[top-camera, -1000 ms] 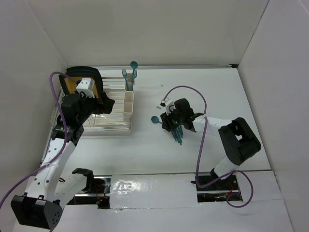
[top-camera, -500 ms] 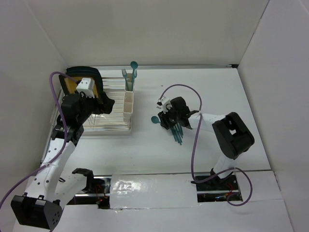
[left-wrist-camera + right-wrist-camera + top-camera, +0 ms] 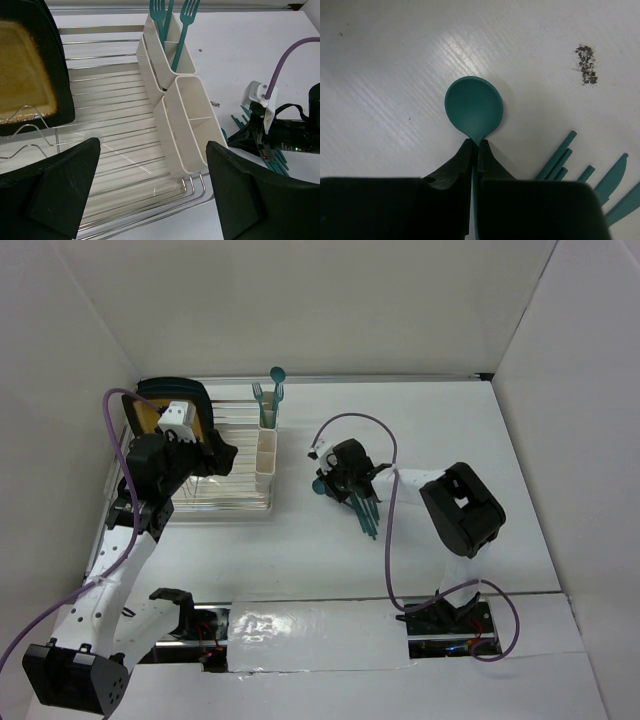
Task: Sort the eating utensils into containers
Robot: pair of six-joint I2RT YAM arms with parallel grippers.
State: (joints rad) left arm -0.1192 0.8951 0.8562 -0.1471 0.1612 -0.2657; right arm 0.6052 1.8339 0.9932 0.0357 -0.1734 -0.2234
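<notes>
While left hand [image 3: 152, 145] gapes, right hand [image 3: 475, 148] pinches spoon [image 3: 474, 106].

Two upright forks [image 3: 158, 15], two spoons [image 3: 473, 107] — one plate [image 3: 22, 75], one rack [image 3: 112, 150].

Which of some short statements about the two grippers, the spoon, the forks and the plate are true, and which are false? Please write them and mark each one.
1. The right gripper is shut on the neck of the spoon. True.
2. The left gripper holds a fork. False: it is open and empty, above the dish rack.
3. Forks stand in the far cup. True.
4. The spoon is over the cups. False: it is out over the table, right of the rack, beside the loose utensils.
5. The plate lies flat on the table. False: it stands on edge in the dish rack.
</notes>
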